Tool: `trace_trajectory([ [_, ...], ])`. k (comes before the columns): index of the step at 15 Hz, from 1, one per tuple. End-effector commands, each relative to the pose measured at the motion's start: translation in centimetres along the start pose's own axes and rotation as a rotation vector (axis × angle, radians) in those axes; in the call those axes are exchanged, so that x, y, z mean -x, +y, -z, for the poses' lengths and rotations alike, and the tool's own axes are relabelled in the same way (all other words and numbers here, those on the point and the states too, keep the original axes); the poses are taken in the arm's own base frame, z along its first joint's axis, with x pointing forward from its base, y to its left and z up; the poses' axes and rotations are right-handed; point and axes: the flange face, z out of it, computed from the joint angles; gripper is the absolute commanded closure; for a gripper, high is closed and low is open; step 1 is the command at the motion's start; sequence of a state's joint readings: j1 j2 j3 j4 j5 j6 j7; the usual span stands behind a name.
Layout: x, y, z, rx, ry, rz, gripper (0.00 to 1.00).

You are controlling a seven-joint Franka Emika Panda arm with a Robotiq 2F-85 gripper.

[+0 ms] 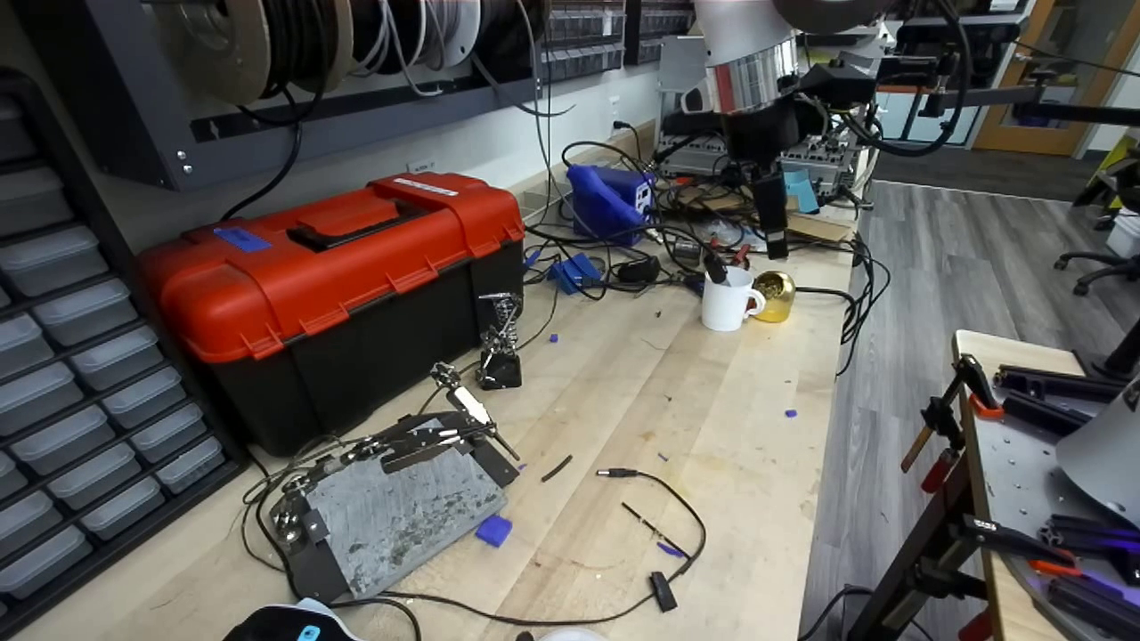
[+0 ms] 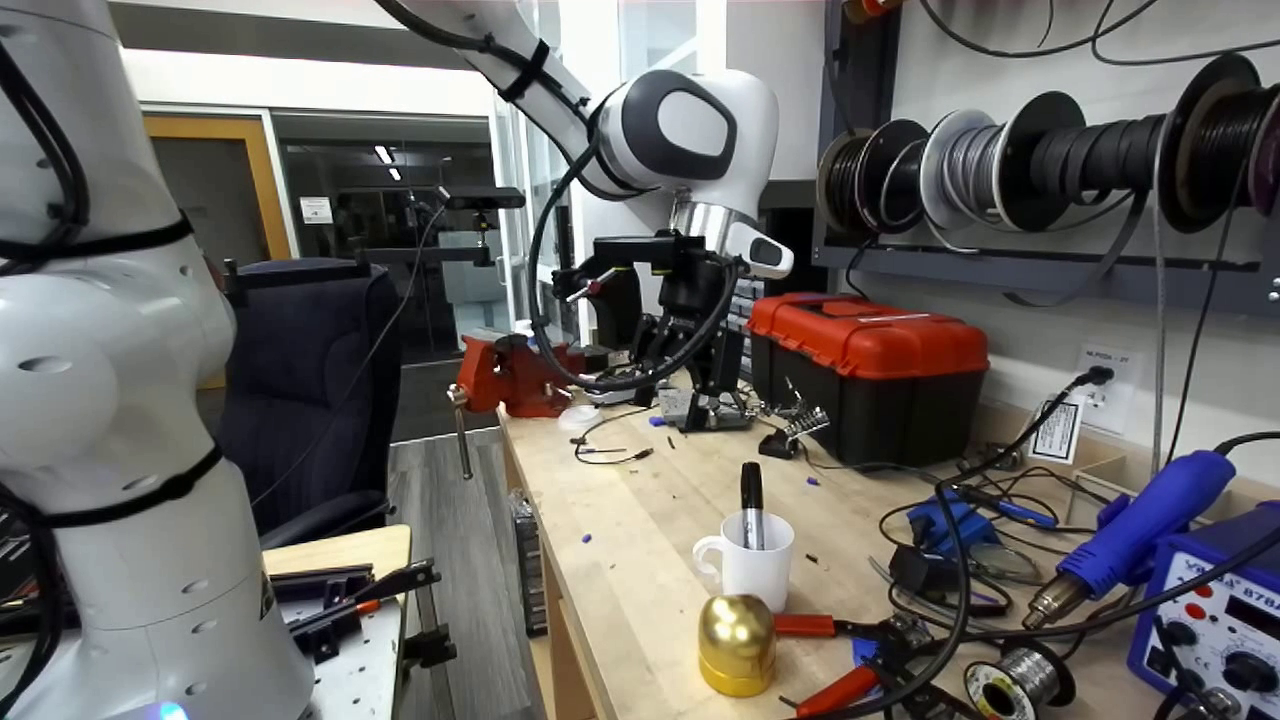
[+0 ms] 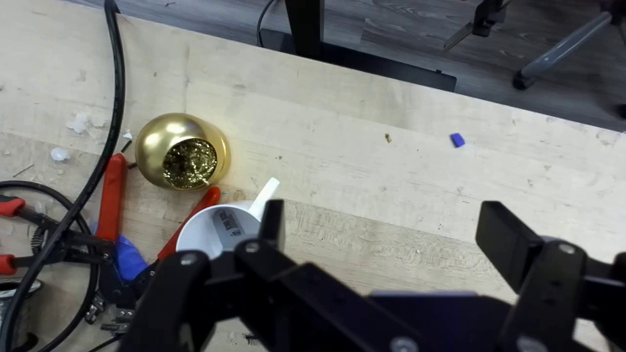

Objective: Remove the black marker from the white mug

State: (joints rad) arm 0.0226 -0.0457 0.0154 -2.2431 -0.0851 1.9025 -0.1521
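Bright light fills the bench (image 2: 630, 510), glaring off the golden pot (image 2: 737, 645).

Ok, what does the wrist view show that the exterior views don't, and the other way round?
Only the wrist view: whitish bits on the tabletop near the gold holder.

Only the exterior views: the red toolbox, the cable spools and the cap end of the black marker standing in the white mug.

Both: the mug with part of the marker's barrel, the gold holder and the gripper, its fingers wide apart in the wrist view.
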Motion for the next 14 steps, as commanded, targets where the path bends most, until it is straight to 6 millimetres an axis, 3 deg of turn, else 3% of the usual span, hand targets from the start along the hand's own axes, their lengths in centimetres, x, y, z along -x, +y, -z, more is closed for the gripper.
trace_trajectory([
  [1, -0.5, 1.4, 0.4, -0.027, -0.011, 0.007, 0.00],
  [2, -0.4, 0.7, -0.1, -0.006, -0.005, -0.007, 0.00],
  [6, -0.6, 1.0, -0.1, -0.007, -0.006, -0.004, 0.00],
  [14, -3.3, 2.4, -0.6, 0.061, 0.130, -0.056, 0.00],
])
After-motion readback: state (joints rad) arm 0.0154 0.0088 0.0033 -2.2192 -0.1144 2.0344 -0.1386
